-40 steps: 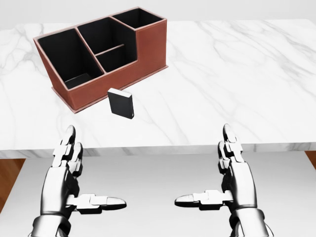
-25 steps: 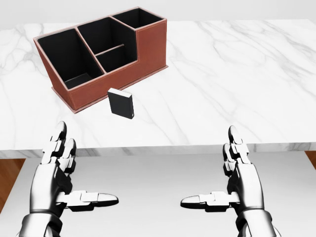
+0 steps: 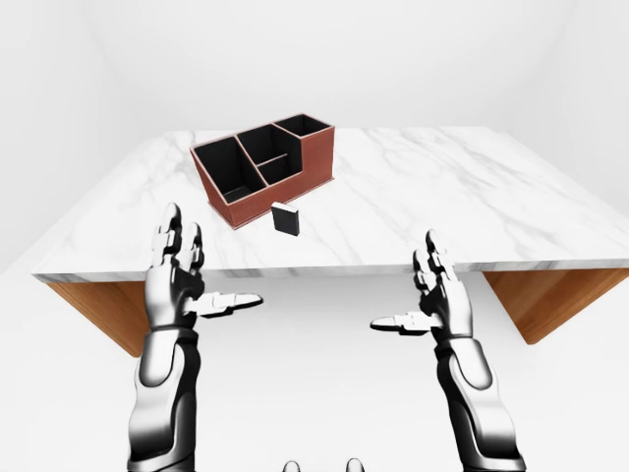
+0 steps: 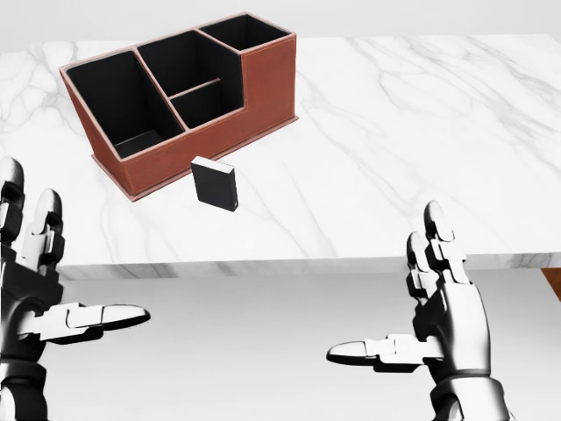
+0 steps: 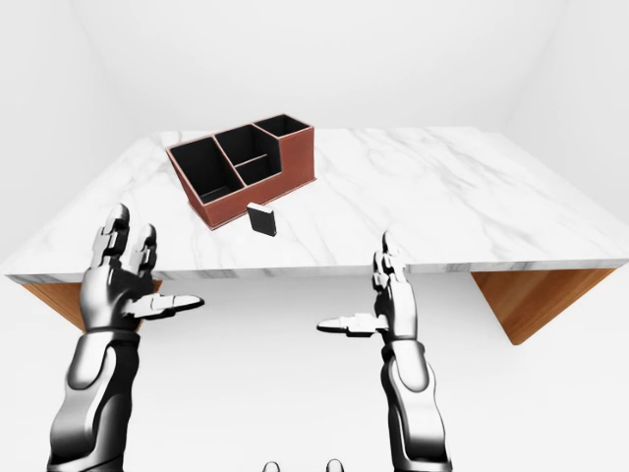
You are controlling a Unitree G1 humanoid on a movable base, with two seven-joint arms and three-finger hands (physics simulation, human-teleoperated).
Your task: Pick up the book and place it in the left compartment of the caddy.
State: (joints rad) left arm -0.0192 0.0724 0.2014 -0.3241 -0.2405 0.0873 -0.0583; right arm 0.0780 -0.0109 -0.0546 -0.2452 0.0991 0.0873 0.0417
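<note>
Since the earlier head-view frames the left hand [image 4: 35,289] has swung outward to the picture's left edge and risen, while the right hand [image 4: 438,329] has drifted slightly right and higher; caddy and book sit exactly where they were, so the camera has not moved.

Left to right in the head view: the left hand is spread wide, fingers up and thumb pointing right, holding nothing. Up and right of it, on the marble table [image 4: 421,132], stands the brown caddy [image 4: 188,96], its left compartment [image 4: 114,103] open and dark. Just below the caddy's near wall stands the small black book [image 4: 215,183], upright, apart from the wall (the gap is slim). Further right, the right hand is likewise open and empty.

Both hands hang short of the table edge. I judge the book lies up and right of the left hand, somewhat nearer it than the right.
</note>
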